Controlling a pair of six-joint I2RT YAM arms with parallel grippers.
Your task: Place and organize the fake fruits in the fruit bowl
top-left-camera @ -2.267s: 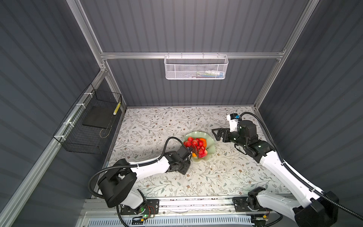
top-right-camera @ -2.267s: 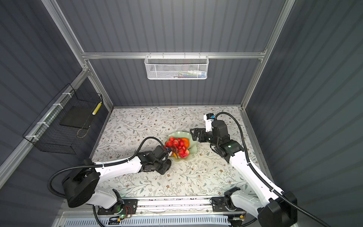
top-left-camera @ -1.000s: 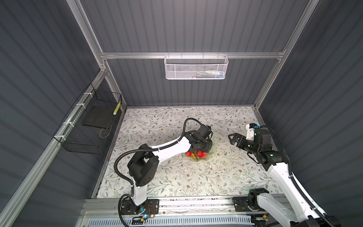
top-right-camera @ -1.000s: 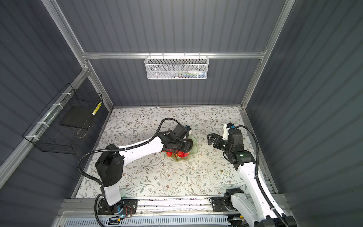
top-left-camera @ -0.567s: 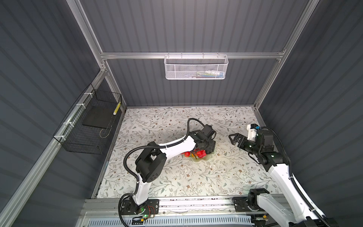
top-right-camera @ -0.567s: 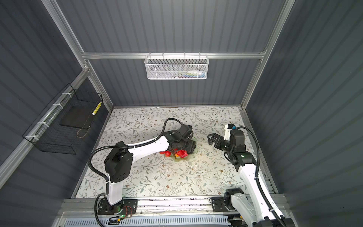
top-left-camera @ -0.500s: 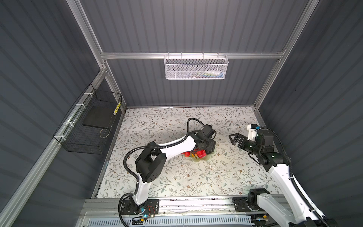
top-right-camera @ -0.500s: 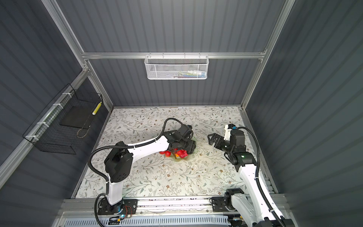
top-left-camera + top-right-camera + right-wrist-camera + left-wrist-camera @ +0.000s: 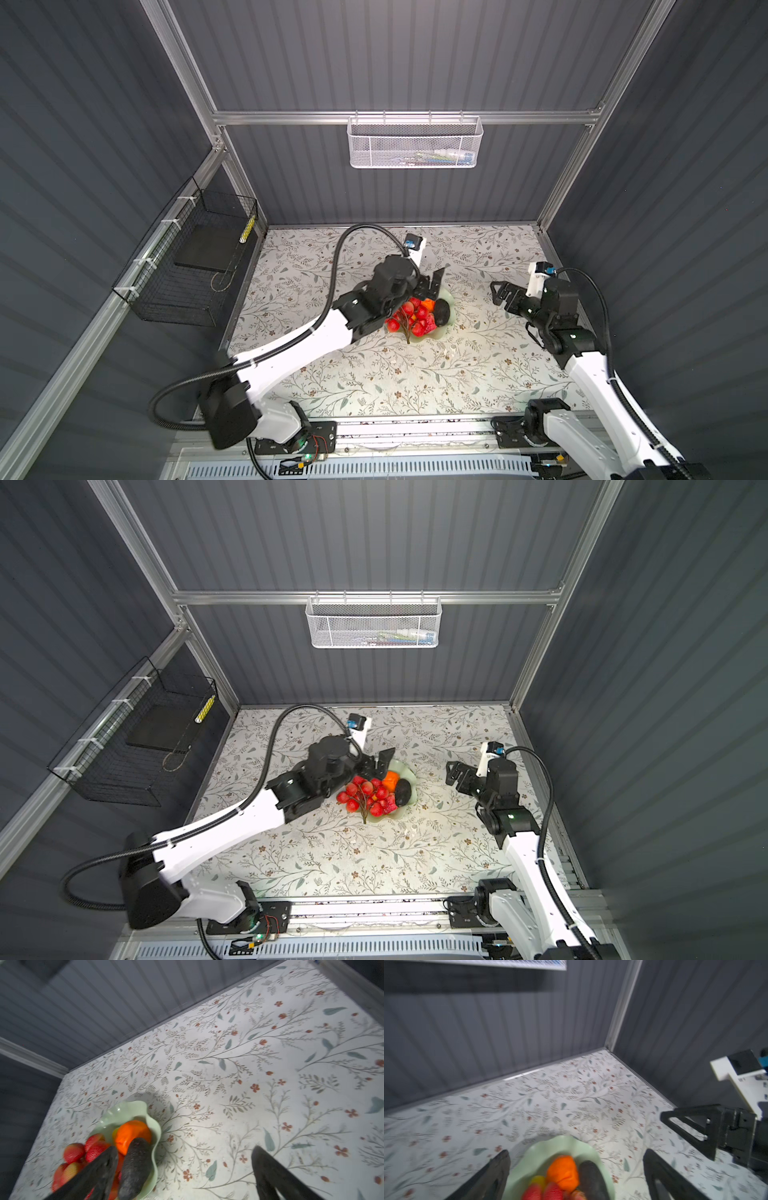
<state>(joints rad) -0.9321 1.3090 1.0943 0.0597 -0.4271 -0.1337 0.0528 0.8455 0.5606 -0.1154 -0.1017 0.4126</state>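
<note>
The left claw hangs spread wide and empty, touching nothing, with the bowl and its heaped fruits just below its fingers, while the right claw, equally wide and empty, hovers apart beside the bowl's rim, open table ahead.

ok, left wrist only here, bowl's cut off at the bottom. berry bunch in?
Observer: Yes, in both top views the berry bunch lies in the fruit bowl, its stem end at the near rim.
Operator: right gripper carrying anything?
Observer: No, the right gripper is open and empty, off to the bowl's right, not touching it.
Operator: any fruit on the table?
Observer: None that I can see on the table; the left arm hides a strip beside the bowl.
</note>
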